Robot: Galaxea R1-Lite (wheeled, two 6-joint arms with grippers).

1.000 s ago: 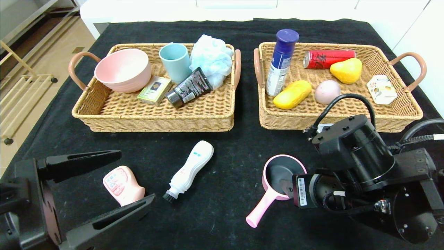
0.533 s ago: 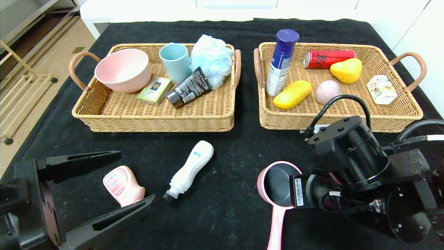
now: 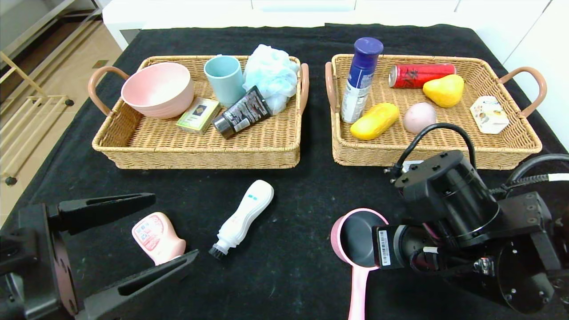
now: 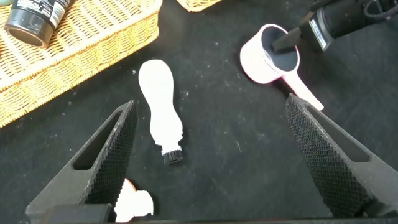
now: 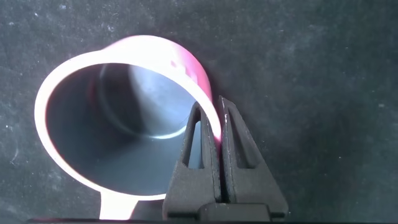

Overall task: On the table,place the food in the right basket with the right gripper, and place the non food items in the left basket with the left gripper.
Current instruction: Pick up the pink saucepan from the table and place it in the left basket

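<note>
Black fuzzy cloth covers the worktop (image 3: 293,186) in the head view, where the right end effector (image 3: 372,240) pinches the rim of the pink saucepan (image 3: 355,240) near the front edge, while the left end effector (image 3: 151,231) hangs wide open and empty over the pink bottle (image 3: 156,237), with the white brush-tipped bottle (image 3: 242,218) lying just beside it. In the left wrist view, the left fingers (image 4: 106,155) stand spread apart with the white brush-tipped bottle (image 4: 158,102) between them. In the right wrist view, the right fingers (image 5: 200,155) are clamped together on the saucepan wall (image 5: 208,118).

White cabinets (image 3: 311,9), tan floor (image 3: 53,58).
</note>
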